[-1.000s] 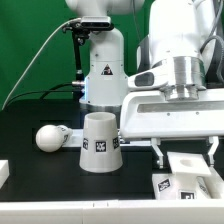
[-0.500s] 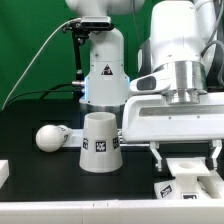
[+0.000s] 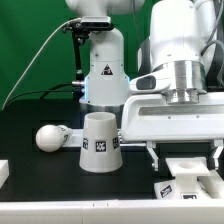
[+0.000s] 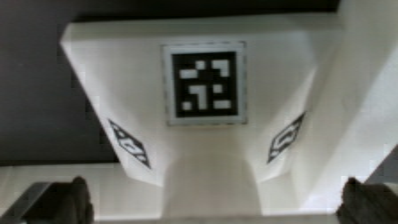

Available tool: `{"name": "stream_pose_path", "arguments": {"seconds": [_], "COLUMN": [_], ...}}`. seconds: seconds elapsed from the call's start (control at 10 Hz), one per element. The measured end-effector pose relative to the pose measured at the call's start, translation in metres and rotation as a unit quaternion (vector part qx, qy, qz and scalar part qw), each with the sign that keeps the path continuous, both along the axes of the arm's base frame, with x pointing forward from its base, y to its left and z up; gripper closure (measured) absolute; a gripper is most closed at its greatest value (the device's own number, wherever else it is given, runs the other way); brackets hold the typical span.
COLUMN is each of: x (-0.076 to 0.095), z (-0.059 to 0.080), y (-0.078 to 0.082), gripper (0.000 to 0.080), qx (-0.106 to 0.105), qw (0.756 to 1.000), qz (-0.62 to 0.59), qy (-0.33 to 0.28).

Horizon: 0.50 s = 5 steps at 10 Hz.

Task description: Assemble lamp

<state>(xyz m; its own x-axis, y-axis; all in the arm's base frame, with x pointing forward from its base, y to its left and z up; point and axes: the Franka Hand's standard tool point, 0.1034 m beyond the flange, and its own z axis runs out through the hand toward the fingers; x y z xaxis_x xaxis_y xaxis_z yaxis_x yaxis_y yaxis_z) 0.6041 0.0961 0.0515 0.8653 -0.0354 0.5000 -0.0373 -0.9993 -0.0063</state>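
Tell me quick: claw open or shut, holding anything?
Claw: open, a finger on each side of the lamp base block, not gripping it.

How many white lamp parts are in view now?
3: the bulb at the exterior view's left, the shade beside it, the base under the gripper.

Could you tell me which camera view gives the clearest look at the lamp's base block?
The wrist view: the base block fills most of the frame, and its tags are large and clear. The exterior view shows only part of it, low in the exterior view's right corner, cut off by the white front rail and sitting under the end effector.
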Motion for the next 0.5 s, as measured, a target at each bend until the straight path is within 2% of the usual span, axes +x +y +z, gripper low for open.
{"name": "stream_pose_path", "arguments": {"seconds": [0.1, 0.3, 0.4, 0.5], "x": [0.001, -0.006, -0.009, 0.000], "z": [0.016, 0.038, 0.046, 0.056], "y": [-0.008, -0.018, -0.019, -0.011], "gripper": [0.0100, 0.0100, 0.0100, 0.0100], "qx": [-0.001, 0.004, 0.012, 0.021], "qw": [1.000, 1.000, 0.999, 0.999], "qz": [0.001, -0.007, -0.012, -0.016], "qy": [0.008, 0.024, 0.045, 0.043]}}
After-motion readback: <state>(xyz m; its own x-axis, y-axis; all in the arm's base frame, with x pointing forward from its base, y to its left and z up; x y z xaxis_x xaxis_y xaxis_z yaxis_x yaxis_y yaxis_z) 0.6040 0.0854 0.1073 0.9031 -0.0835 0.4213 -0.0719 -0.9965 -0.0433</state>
